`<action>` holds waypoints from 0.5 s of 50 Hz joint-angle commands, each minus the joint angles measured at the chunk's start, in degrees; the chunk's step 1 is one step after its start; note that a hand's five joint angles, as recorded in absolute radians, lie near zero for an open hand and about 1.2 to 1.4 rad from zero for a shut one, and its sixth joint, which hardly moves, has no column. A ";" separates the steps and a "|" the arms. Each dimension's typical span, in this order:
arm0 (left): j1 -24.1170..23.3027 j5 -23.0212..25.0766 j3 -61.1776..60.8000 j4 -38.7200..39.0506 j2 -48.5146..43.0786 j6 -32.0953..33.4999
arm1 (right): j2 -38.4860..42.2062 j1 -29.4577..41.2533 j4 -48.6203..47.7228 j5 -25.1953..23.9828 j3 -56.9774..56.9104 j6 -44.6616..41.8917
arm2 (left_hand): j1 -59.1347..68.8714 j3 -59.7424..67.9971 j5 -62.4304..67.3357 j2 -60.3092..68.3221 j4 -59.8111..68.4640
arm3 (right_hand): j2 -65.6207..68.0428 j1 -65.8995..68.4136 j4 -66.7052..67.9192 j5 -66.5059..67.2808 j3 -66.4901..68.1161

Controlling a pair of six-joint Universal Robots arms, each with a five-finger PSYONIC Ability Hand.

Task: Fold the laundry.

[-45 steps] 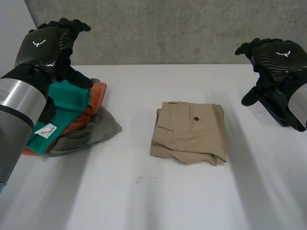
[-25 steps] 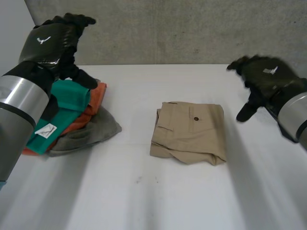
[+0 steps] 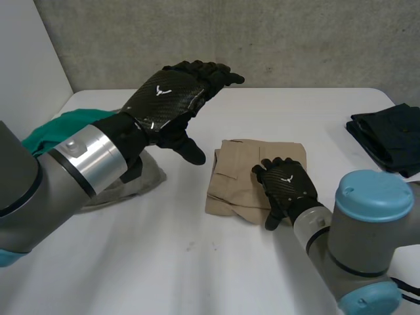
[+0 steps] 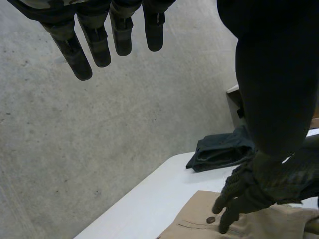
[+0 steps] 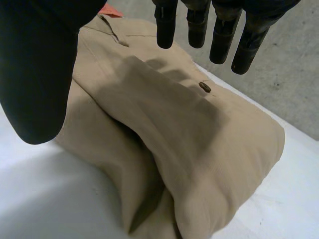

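1. Grey concrete wall [image 3: 295, 39] at the back, white table [image 3: 197, 275] under my arms. The tan trousers [image 3: 249, 177] lie near the table's middle as a folded packet, button [image 5: 205, 87] facing up.
2. Off to my left a pile waits unfolded: a teal cloth [image 3: 46, 134] and a grey cloth [image 3: 152, 178], partly behind my left arm. A dark folded garment [image 3: 387, 134] sits at the far right, well apart from the trousers.
3. My left hand [image 3: 172, 98] hangs above the table between the pile and the trousers, fingers straight and spread, thumb out, holding nothing.
4. My right hand [image 3: 287, 187] is over the near right part of the trousers, fingers [image 5: 199, 25] straight and thumb wide, nothing gripped. I cannot tell whether the palm touches the cloth.
5. I judge the trousers all but done: the packet is square, though its near edge bulges where the layers bunch. The step in hand looks like finishing this piece.
6. Next I would bring the right palm flat down on that bulge and smooth it outward. The left hand would steady the far edge so the packet does not slide or spring open.
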 commanded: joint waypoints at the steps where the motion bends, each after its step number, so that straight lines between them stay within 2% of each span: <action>1: -1.55 -0.40 1.82 0.09 -1.89 -0.02 | 3.58 0.35 -4.23 0.54 -1.59 -2.39 | -1.44 -1.93 -2.62 -1.67 -1.58 | -2.31 -1.21 -3.22 -4.01 -2.03; 17: -2.87 -0.48 3.93 0.17 -4.70 -0.02 | 10.27 0.79 -5.20 0.54 -6.52 -6.17 | -1.44 -1.93 -2.62 -1.67 -1.58 | -2.31 -1.21 -3.22 -4.01 -2.03; 25: -3.22 -0.57 4.28 0.18 -5.32 -0.02 | 12.11 0.71 -5.02 0.54 -10.46 -7.14 | -1.44 -1.93 -2.62 -1.67 -1.58 | 4.66 5.76 3.75 2.95 4.93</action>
